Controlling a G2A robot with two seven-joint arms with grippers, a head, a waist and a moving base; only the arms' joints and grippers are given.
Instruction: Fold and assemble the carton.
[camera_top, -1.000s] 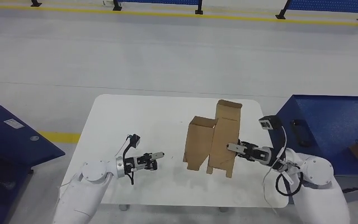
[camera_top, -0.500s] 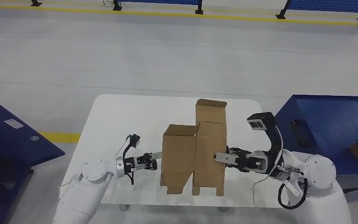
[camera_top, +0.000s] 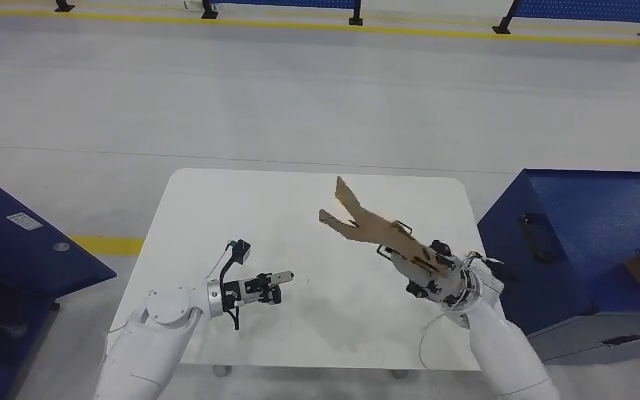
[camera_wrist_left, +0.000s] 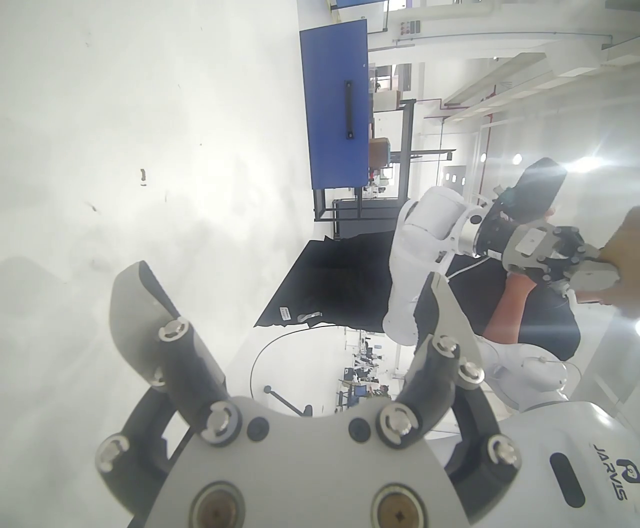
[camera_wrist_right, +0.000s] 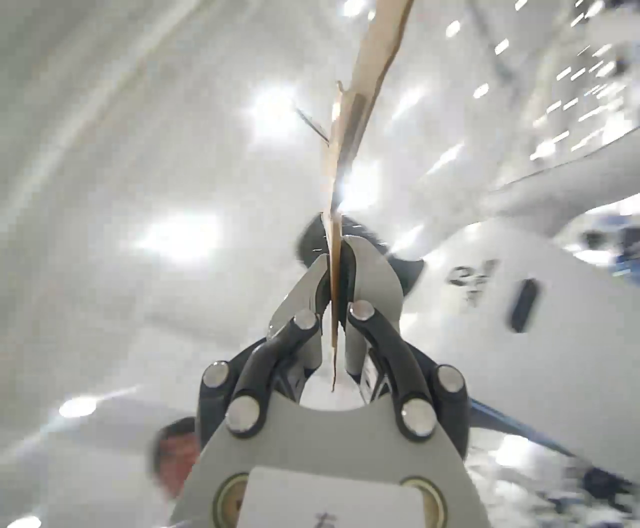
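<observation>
The brown cardboard carton (camera_top: 360, 222) is flat and held edge-on in the air above the right half of the white table (camera_top: 230, 210). My right gripper (camera_top: 403, 252) is shut on its lower edge; in the right wrist view the carton (camera_wrist_right: 350, 125) runs as a thin strip out from between the closed fingers (camera_wrist_right: 310, 295). My left gripper (camera_top: 281, 277) hovers low over the table's left front part, open with nothing between its fingers (camera_wrist_left: 145, 305). From the left wrist view the right gripper (camera_wrist_left: 590, 275) is seen far off, clamped on the carton's edge (camera_wrist_left: 622, 260).
A blue cabinet (camera_top: 560, 240) stands right of the table, close to the right arm. Another blue cabinet (camera_top: 35, 250) sits off the left side. The white table surface around the left gripper is bare.
The right arm swung the carton from standing broad-side near the table's middle to a flat, edge-on tilt raised toward the right. The left arm stayed still.
</observation>
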